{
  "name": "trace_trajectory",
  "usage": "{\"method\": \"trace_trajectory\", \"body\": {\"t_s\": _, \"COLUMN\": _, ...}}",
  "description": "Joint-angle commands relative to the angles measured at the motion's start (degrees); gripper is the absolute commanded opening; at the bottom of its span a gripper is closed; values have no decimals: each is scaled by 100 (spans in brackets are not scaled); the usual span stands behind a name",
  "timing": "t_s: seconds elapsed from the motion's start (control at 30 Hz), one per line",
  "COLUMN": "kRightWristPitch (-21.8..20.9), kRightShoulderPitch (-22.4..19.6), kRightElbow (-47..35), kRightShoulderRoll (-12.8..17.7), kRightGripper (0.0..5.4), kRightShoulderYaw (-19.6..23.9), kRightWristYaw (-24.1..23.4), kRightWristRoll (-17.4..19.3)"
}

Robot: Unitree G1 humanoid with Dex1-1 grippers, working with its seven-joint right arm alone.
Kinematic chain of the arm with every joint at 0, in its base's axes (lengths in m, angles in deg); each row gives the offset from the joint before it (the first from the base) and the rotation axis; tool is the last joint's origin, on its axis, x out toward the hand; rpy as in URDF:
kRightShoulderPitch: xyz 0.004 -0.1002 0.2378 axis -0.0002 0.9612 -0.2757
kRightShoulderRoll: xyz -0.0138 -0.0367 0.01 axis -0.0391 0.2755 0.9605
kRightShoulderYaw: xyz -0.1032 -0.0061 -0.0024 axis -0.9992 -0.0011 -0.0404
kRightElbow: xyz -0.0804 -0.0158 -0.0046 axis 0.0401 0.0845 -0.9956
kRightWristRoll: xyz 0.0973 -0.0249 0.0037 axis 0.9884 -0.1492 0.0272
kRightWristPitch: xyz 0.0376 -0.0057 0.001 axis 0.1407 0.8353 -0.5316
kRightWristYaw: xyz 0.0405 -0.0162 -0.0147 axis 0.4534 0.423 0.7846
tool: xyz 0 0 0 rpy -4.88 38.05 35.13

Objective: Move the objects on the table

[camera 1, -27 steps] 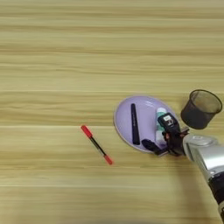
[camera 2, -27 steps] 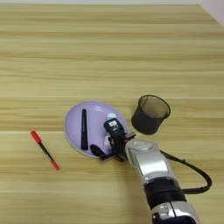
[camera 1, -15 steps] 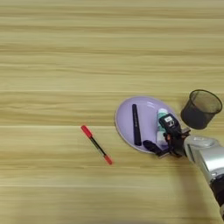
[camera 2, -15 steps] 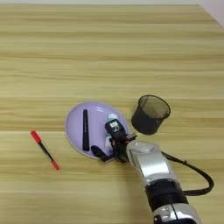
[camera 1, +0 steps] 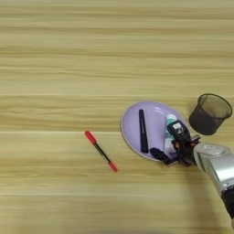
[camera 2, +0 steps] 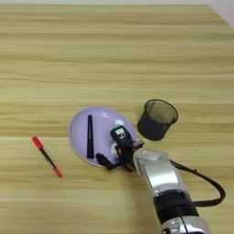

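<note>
Left eye view: a lavender plate (camera 1: 132, 119) sits right of centre on the wooden table (camera 1: 68, 55), and the black pen (camera 1: 143, 130) lies on it, running twelve to six. At the plate's three o'clock side the white-and-teal tube (camera 1: 169, 137) rests, with the right gripper (camera 1: 170, 147) over it, one finger (camera 1: 180, 132) across the tube and the other (camera 1: 158, 155) on the rim at five o'clock; jaws spread, whether they grip I cannot tell. The red-capped pen (camera 1: 100, 151) lies at nine o'clock, well apart. Right eye view: the black mesh cup (camera 2: 156, 119) stands upright at the plate's three o'clock, and the silver forearm (camera 2: 157, 176) enters from five o'clock.
</note>
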Motion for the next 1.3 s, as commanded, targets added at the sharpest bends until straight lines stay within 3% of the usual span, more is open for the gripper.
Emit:
{"method": "trace_trajectory", "body": {"t_s": 0.03, "kRightWristPitch": -46, "kRightShoulderPitch": -150, "kRightElbow": -234, "kRightShoulderRoll": 215, "kRightGripper": 539, "kRightShoulderYaw": 66, "kRightWristYaw": -28, "kRightWristRoll": -2}}
{"method": "trace_trajectory", "body": {"t_s": 1.3, "kRightWristPitch": 10, "kRightShoulderPitch": -6, "kRightElbow": -1381, "kRightShoulderRoll": 176, "kRightGripper": 539, "kRightShoulderYaw": 383, "kRightWristYaw": -271, "kRightWristRoll": 148}}
